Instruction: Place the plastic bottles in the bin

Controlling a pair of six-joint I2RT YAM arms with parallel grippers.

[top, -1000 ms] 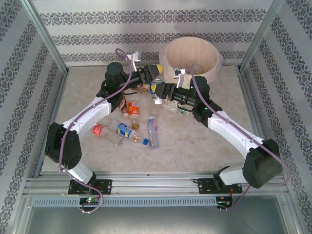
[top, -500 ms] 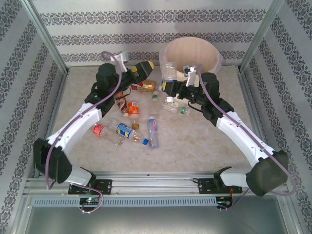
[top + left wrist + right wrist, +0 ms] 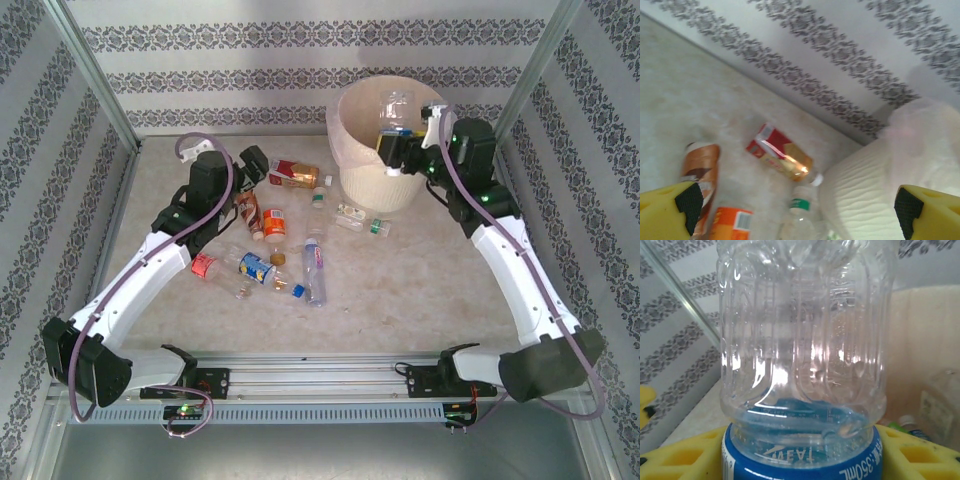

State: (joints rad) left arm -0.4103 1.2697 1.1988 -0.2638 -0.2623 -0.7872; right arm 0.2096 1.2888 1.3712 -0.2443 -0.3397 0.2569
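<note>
Right gripper [image 3: 392,148] clamped on clear blue-label bottle [image 3: 805,335], held over bin [image 3: 372,186], far right. Left gripper [image 3: 796,212] wide open, empty, above scattered bottles [image 3: 258,268].

White-and-black arms [image 3: 150,270], lilac cables [image 3: 184,143], yellow foam gripper pads [image 3: 660,216] with black tips

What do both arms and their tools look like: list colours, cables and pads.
Both the left arm and right arm have white links, black joints and a lilac cable alongside. The left tool and right tool are black with yellow pads.
</note>
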